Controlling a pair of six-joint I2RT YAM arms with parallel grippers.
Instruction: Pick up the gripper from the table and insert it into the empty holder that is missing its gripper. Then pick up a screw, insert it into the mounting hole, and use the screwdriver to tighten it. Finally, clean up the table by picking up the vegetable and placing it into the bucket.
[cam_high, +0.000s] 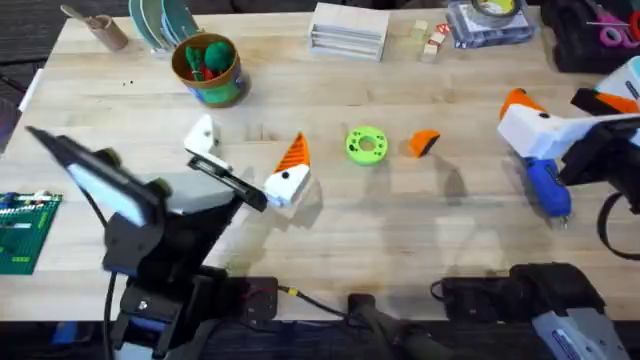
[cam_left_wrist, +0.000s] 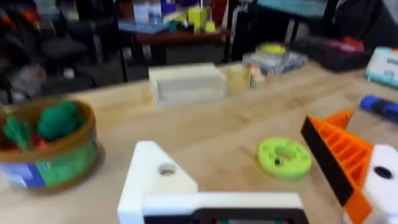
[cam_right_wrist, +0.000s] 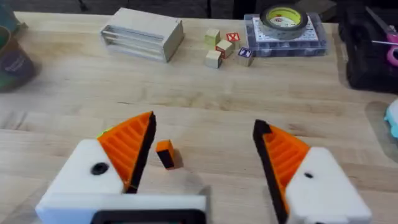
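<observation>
The small orange gripper (cam_high: 424, 143) (cam_right_wrist: 166, 154) lies on the table right of a green disc (cam_high: 366, 145) (cam_left_wrist: 285, 157). My left gripper (cam_high: 250, 140) (cam_left_wrist: 227, 143) is open; one finger is the plain white holder (cam_high: 203, 135) (cam_left_wrist: 155, 177) with a mounting hole, the other carries an orange pad. My right gripper (cam_high: 555, 100) (cam_right_wrist: 204, 124) is open and empty, with the orange piece ahead of it. The blue screwdriver (cam_high: 547, 188) (cam_left_wrist: 379, 107) lies under the right arm. The bucket (cam_high: 208, 68) (cam_left_wrist: 50, 146) stands at the back left. Screw and vegetable are out of view.
A wooden block stack (cam_high: 348, 30) (cam_right_wrist: 143, 34), small cubes (cam_high: 431, 40) (cam_right_wrist: 224, 46) and a parts box with a tape roll (cam_high: 488, 20) (cam_right_wrist: 286, 25) line the far edge. A green board (cam_high: 25, 232) lies at the left edge.
</observation>
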